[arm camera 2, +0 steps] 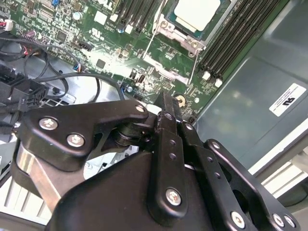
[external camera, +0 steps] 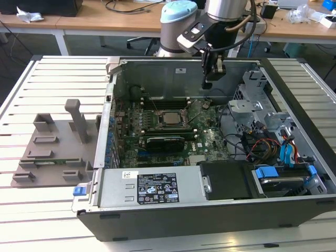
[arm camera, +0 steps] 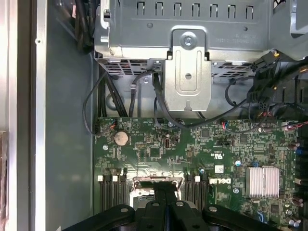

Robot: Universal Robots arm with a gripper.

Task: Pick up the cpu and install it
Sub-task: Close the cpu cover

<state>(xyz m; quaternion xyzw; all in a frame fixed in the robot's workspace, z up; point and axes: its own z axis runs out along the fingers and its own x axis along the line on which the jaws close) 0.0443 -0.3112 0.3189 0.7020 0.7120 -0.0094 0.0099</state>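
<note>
Silver square cpu (external camera: 169,118) lies flat on green motherboard (external camera: 210,143) (black gripper (external camera: 208,84) above, closed, empty).

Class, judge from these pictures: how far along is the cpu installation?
Done: the cpu sits in the socket. In hand: nothing; the gripper hangs above the board, jaws shut, empty. Left: the socket's levers look raised, so locking seems undone.

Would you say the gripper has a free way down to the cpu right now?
Probably yes: the gripper hangs above the open case, off to the exterior view's right of the cpu, and nothing appears to cover it.
</note>
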